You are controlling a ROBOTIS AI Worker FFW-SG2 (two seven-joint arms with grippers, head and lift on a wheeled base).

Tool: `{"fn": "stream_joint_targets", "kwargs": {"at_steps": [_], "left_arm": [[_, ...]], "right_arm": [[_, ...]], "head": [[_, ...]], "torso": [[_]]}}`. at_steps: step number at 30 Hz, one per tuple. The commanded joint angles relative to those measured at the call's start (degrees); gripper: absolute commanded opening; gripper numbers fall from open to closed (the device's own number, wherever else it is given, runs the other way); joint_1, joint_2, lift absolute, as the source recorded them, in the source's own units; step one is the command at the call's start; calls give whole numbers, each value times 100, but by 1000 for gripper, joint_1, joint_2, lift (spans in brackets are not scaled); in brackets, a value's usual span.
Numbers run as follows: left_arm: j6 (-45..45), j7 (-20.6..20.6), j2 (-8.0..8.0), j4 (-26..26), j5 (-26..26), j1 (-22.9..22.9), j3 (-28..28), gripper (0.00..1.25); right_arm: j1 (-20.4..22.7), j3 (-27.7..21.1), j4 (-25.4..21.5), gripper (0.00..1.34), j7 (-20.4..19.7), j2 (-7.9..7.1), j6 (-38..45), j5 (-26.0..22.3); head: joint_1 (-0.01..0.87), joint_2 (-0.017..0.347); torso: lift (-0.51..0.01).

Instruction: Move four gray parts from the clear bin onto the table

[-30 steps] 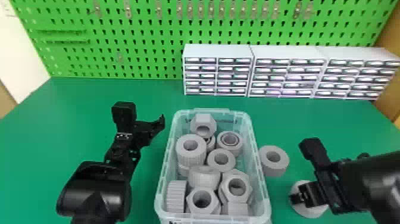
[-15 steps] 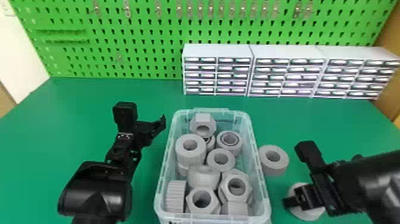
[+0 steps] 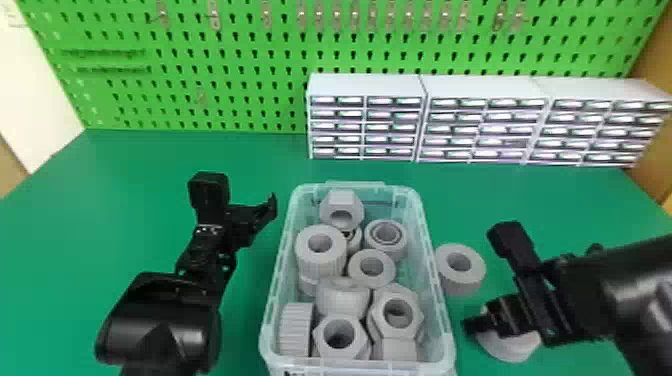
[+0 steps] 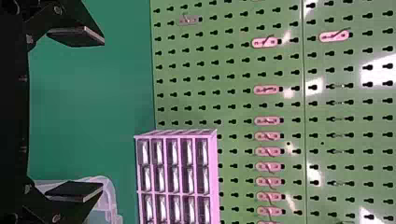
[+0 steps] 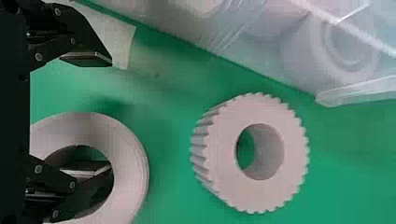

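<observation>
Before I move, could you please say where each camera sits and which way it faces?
Head view: on the head, looking forward and down at the clear plastic bin; both black arms show.
Left wrist view: left wrist, facing the green pegboard; open left claw shows.
Right wrist view: right wrist, facing the green table; open right claw shows.
Head and right wrist views share the ribbed gray ring.

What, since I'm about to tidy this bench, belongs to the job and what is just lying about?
For the job:
clear bin
gray parts inside
ridged part and gray ring outside
table

Just there:
drawer cabinets
green pegboard
metal hooks
</observation>
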Motion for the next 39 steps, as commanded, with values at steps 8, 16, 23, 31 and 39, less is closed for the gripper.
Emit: {"fn": "stream_joint_targets", "kwargs": {"at_steps": [8,16,23,31,39], "left_arm": [[5,0,0,0,-18,10,19,1068],[-4,0,0,0,-18,10,10,1068],[5,-9,0,0,-18,10,10,1068],[5,0,0,0,-26,1,1,1068],[5,0,0,9,-35,1,-8,1068]], "right_arm": [[-182,72,-306,854,6,-27,8,-7],[-322,55,-587,854,-3,-36,8,-7],[-419,-68,-816,854,-3,-18,8,2],[-516,-138,-957,853,-3,35,8,160],[-577,-244,-974,853,6,105,8,134]], "head": [[693,72],[693,72],[693,72],[693,72],[693,72]], "torso": [[-52],[-52],[-52],[-52],[-52]]}}
